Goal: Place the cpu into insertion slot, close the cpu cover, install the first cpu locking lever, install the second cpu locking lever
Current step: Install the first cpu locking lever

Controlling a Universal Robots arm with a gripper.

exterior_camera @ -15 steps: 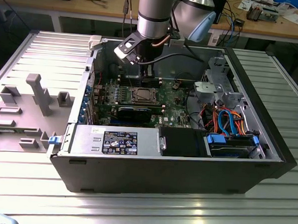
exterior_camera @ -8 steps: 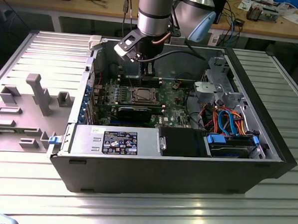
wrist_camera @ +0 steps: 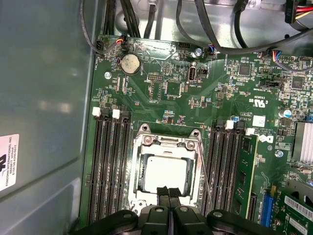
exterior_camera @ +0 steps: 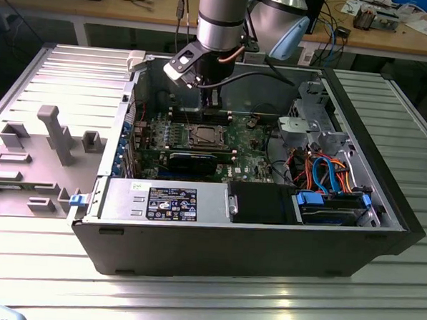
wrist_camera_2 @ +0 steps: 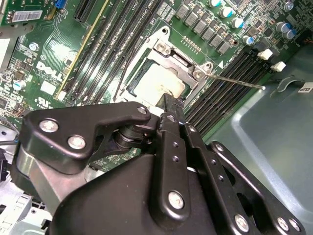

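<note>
As its fingers press together holding nothing, the gripper hovers at the socket rim, the chip lying just beyond.

One cpu, one cpu cover, one coin battery, one tool

- cpu: flat square chip with a pale silver-grey top, seated level in the socket's centre.
- insertion slot: square, with a shiny metal rim, set in the green board.
- cpu cover: thin silver frame, lying flat around the chip, which shows through its window.
- 2 locking levers: thin wire rods, slanting away from the socket's sides.
</note>
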